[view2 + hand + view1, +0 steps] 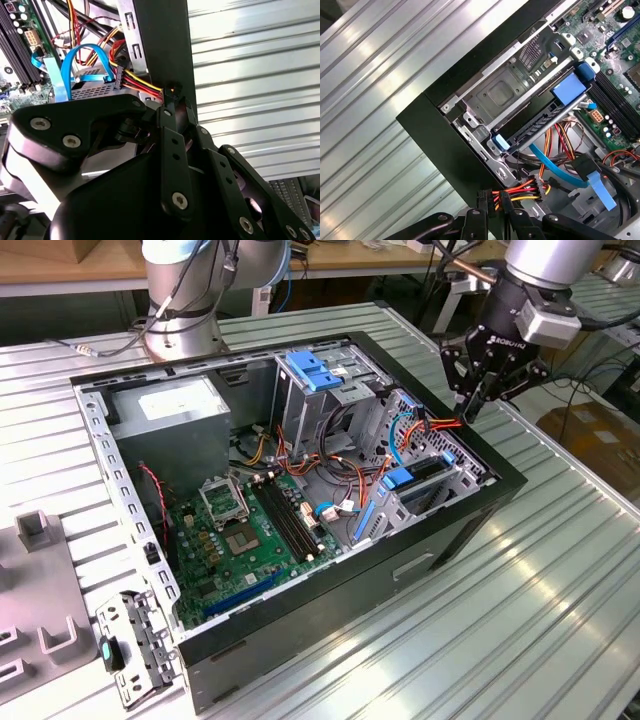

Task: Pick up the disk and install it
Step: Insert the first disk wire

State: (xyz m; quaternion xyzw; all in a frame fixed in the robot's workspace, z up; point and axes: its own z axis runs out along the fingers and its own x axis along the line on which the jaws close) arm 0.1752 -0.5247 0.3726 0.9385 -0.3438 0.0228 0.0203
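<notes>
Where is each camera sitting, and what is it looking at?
Exterior view: off the arm, looking down into the open computer case; shows the arm and tool.
First wrist view: on the arm, looking past the tool at the case's corner.
Second wrist view: on the arm, looking past the tool at the case's wall.
Shared: both wrist views show the red-yellow cables.

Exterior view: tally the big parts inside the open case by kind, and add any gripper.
Power supply: 1
Motherboard: 1
Blue latch plates: 2
Gripper: 1
Total: 5
</notes>
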